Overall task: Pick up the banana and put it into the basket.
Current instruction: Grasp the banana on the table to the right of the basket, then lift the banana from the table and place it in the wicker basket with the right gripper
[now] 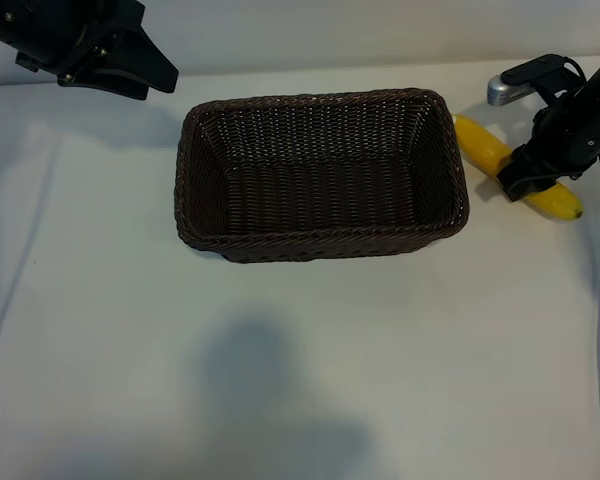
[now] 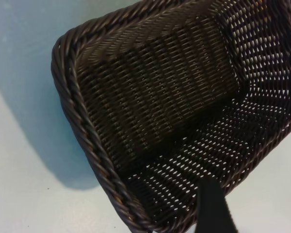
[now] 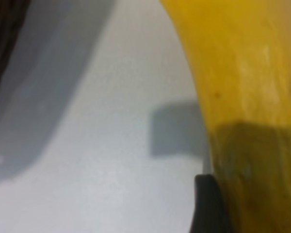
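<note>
The bright yellow curved banana [image 1: 516, 166], on the table at three o'clock of the empty dark woven wicker basket [image 1: 320, 238], is straddled by the right gripper [image 1: 525, 176]; whether it is clenched cannot be told. Lifting and placing remain.

Black jointed arms [image 1: 580, 120], silver wrist fitting [image 1: 502, 90]

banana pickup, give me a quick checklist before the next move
1. Right tool down over the banana: ok.
2. Fingers firmly shut on the banana: cannot tell; one finger touches its side.
3. Banana lifted off the table: not ok, it lies beside the basket.
4. Basket upright and empty inside: ok.
5. Left tool away from the basket's opening, at the far left corner: ok.
</note>
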Controlling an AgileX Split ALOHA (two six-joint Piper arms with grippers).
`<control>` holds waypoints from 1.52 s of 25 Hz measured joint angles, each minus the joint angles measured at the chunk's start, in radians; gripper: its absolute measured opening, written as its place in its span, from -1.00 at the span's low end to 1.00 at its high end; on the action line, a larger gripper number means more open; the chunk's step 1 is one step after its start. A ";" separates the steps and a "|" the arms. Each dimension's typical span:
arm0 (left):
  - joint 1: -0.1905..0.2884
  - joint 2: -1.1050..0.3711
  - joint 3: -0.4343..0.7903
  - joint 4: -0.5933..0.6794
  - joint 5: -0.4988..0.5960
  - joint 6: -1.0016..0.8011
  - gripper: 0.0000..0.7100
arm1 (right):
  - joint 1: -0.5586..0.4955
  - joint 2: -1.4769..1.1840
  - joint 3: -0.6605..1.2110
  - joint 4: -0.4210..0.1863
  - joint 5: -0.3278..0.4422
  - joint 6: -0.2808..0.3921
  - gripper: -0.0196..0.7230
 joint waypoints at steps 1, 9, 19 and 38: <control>0.000 0.000 0.000 0.000 0.000 0.000 0.28 | 0.000 0.000 0.000 0.000 0.000 0.003 0.27; 0.000 0.000 0.000 0.000 0.000 0.000 0.28 | -0.002 -0.057 -0.027 -0.013 0.057 0.026 0.26; 0.000 0.000 0.000 0.000 0.000 0.000 0.28 | -0.010 -0.180 -0.202 -0.012 0.224 0.064 0.26; 0.000 0.000 0.000 0.000 0.000 0.000 0.28 | 0.116 -0.306 -0.216 0.286 0.405 -0.011 0.26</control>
